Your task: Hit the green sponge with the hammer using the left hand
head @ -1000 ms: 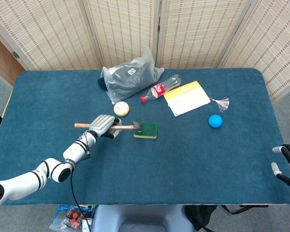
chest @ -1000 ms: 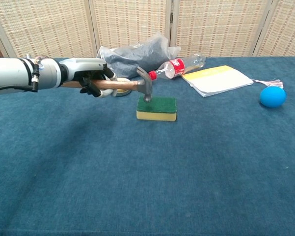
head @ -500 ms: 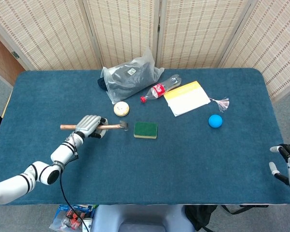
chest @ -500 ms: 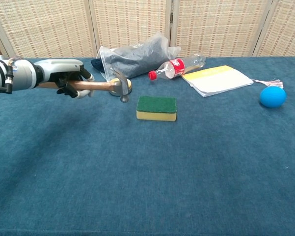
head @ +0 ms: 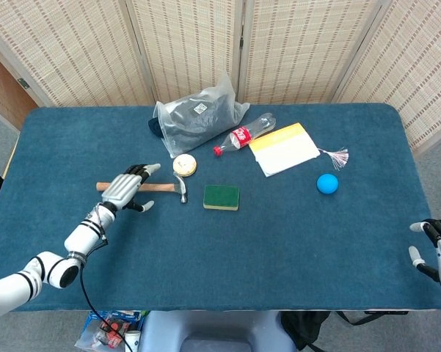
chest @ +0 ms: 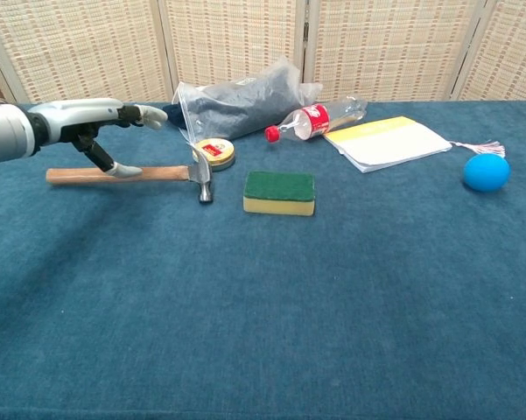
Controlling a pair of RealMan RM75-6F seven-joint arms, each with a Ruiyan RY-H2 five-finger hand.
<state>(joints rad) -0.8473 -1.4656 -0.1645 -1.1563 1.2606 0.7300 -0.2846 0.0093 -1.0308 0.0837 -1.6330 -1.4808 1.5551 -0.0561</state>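
The hammer lies flat on the blue table with its wooden handle pointing left. Its metal head rests just left of the green sponge, a small gap apart. My left hand hovers over the middle of the handle with its fingers spread. Its thumb reaches down to the handle, and nothing is gripped. The sponge sits flat, green side up over a yellow base. My right hand shows at the lower right edge of the head view, off the table, fingers apart and empty.
A round tin stands just behind the hammer head. Further back lie a plastic bag of dark cloth, a bottle and a yellow-white notepad. A blue ball sits right.
The hammer came off the sponge, moved left and now lies on the table. My left hand has let go of it and spread its fingers. The right hand barely moved.
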